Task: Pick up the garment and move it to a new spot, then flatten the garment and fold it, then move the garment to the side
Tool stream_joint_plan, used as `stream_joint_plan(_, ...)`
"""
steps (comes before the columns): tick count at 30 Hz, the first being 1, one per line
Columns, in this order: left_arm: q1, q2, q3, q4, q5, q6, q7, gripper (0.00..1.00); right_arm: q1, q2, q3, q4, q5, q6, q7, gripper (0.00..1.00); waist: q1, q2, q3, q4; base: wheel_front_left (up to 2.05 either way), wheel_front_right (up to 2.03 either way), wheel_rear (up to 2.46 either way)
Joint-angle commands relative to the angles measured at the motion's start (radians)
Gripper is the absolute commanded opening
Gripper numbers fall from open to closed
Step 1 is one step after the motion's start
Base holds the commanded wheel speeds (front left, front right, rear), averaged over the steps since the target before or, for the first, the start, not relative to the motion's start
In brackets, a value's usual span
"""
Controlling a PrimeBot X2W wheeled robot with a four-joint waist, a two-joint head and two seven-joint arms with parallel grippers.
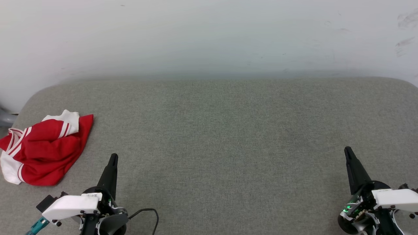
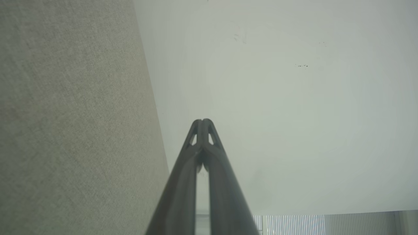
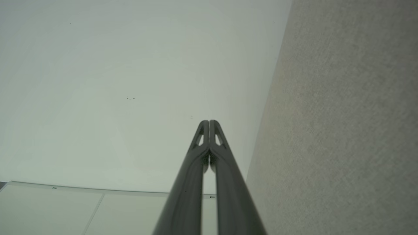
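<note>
Crumpled in a heap at 9 o'clock on the grey woven fabric surface (image 1: 212, 130), close to its rounded left edge: a red jersey garment (image 1: 45, 153) with white short sleeves and red-and-white striped trim. Any print lost in the folds. Behind the surface, at 12 o'clock, a pale scuffed wall (image 1: 209, 32).

At 7 o'clock, near the garment but not touching it, the left gripper (image 1: 113, 160), two long dark fingers pointing toward 12 o'clock. Jaws closed, tips pressed together on nothing, plain in the left wrist view, with fabric along the 9 o'clock side there.

At 5 o'clock, well apart from the garment, the right gripper (image 1: 348, 152), jaws likewise closed and empty. Tips meeting in the right wrist view, with fabric at 3 o'clock.

Beside the left wrist, toward 6 o'clock, a thin black cable (image 1: 152, 212) in a loop.
</note>
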Motion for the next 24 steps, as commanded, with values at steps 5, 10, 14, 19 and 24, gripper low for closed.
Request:
stream_joint_plan(5,-0.005,-0.001,0.003,-0.001,0.0,-0.003,0.002,0.0,-0.011,0.004,0.0,0.001,0.004,0.0,0.001,0.0,0.0,-0.0001,0.0,0.0,0.0,0.0,0.0)
stream_joint_plan(10,-0.005,-0.001,0.003,-0.001,0.0,-0.003,0.002,0.0,-0.011,0.004,0.0,0.001,0.004,0.0,0.001,0.0,0.0,-0.0001,0.0,0.0,0.0,0.0,0.0)
stream_joint_plan(14,-0.005,-0.001,0.003,-0.001,0.0,-0.003,0.002,0.0,-0.011,0.004,0.0,0.001,0.004,0.0,0.001,0.0,0.0,-0.0001,0.0,0.0,0.0,0.0,0.0)
stream_joint_plan(19,-0.005,-0.001,0.003,-0.001,0.0,-0.003,0.002,0.0,-0.011,0.004,0.0,0.001,0.004,0.0,0.001,0.0,0.0,-0.0001,0.0,0.0,0.0,0.0,0.0)
stream_joint_plan(24,-0.005,-0.001,0.003,-0.001,0.0,-0.003,0.002,0.0,-0.011,0.004,0.0,0.001,0.004,0.0,0.001,0.0,0.0,-0.0001,0.0,0.0,0.0,0.0,0.0)
